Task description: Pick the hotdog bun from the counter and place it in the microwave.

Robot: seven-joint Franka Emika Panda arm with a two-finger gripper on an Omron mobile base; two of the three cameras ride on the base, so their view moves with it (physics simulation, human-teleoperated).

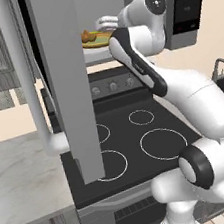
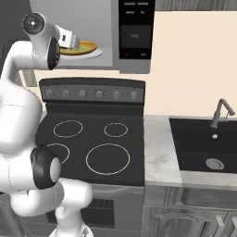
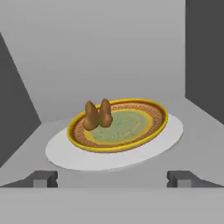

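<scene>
Hotdog bun (image 3: 98, 114) stood on yellow dish (image 3: 131, 127) inside microwave (image 3: 109, 52); gripper (image 3: 112, 179) wide open, empty; careless withdrawal risked toppling it

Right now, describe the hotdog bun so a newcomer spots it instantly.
Look inside the open microwave above the stovetop. On its white round tray sits a flat yellow-orange dish; the hotdog bun is the small brown split roll on that dish's edge.
</scene>
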